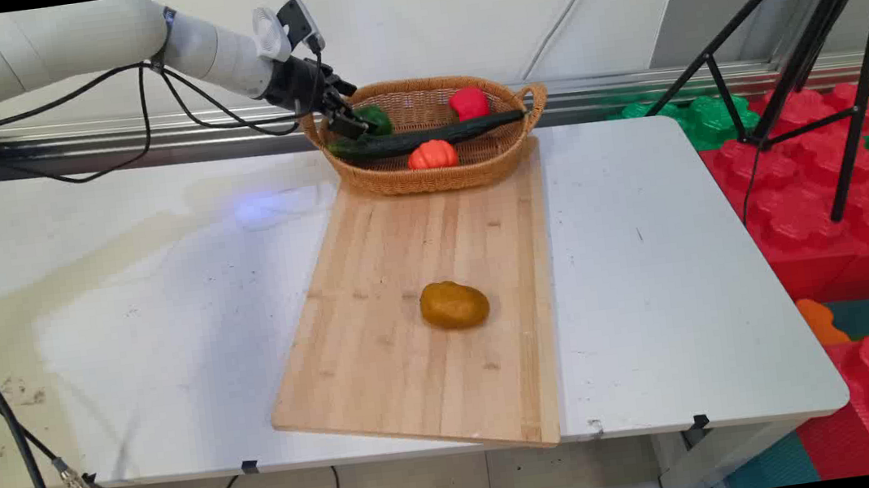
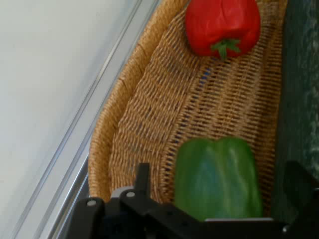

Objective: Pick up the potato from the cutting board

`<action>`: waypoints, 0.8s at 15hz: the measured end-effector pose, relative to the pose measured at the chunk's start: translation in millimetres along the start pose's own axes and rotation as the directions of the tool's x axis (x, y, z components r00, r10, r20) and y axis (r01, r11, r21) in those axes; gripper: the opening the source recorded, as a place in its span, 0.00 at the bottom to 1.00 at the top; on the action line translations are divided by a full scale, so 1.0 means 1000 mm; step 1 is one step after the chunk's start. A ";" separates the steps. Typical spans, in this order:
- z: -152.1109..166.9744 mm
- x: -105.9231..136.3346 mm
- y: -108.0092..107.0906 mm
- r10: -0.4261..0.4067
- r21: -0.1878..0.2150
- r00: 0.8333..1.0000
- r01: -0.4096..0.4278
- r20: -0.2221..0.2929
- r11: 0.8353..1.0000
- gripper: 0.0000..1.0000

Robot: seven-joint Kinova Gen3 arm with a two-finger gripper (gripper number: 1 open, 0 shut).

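My gripper reaches into the left end of a wicker basket at the back of the table. In the hand view the gripper is open, one finger on each side of a green bell pepper, with small gaps at both sides. In the main view the green pepper lies just past the fingers. A long dark cucumber runs along the basket beside it and also shows as a dark cucumber strip in the hand view. A red pepper and an orange pumpkin-like vegetable lie in the same basket.
A wooden cutting board runs from the basket to the table's front edge, with a brown potato on it. A black tripod and red and green foam blocks stand off the table's right. Black cables hang at the left.
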 end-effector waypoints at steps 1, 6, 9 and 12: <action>-0.001 0.001 0.000 0.002 -0.001 1.000 -0.002 -0.003 1.000 1.00; -0.015 0.007 0.002 0.026 -0.020 0.999 -0.026 -0.020 0.999 1.00; -0.033 0.009 0.004 0.048 -0.041 0.998 -0.049 -0.028 0.998 1.00; -0.054 0.012 0.007 0.075 -0.066 0.997 -0.077 -0.034 0.995 1.00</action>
